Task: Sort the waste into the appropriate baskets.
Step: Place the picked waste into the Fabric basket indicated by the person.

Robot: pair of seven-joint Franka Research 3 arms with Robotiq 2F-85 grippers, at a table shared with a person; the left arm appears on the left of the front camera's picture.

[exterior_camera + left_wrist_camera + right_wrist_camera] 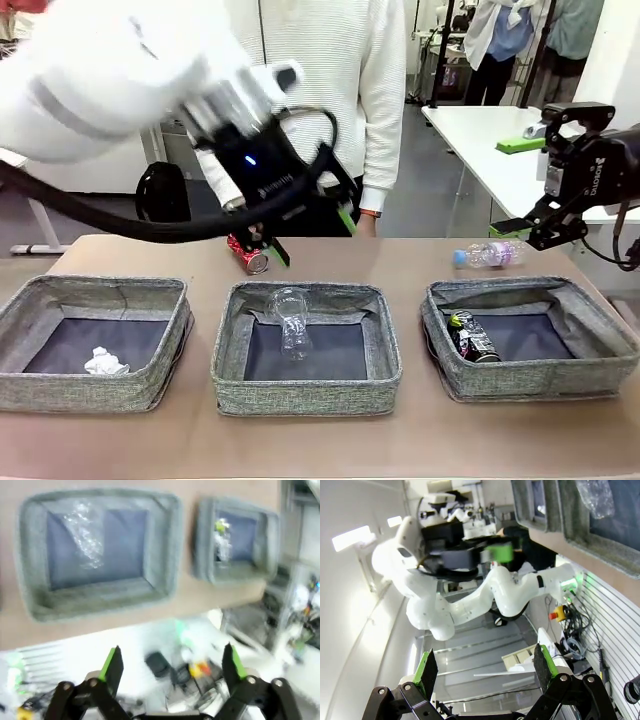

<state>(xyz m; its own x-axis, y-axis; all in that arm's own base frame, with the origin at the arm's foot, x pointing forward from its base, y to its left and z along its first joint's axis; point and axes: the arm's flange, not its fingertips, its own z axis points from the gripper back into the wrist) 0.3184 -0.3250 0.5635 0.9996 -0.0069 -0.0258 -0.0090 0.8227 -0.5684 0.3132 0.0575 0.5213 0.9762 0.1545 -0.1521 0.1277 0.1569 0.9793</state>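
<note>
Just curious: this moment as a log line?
left gripper: open, empty | right gripper: open, empty | red can, small bottle: on table

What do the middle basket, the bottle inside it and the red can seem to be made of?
Middle basket: grey fabric, matte, with soft sagging walls. Crushed clear bottle: thin glossy plastic; the dark lining shows through it. Red can: probably metal, judging by its shiny silvery end.

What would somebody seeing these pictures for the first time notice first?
The blurred white left arm looms at the front view's upper left, jaws open just above a red can on the table behind the middle basket. The three baskets hold a paper ball at left, a crushed clear bottle in the middle, a dark can at right.
</note>
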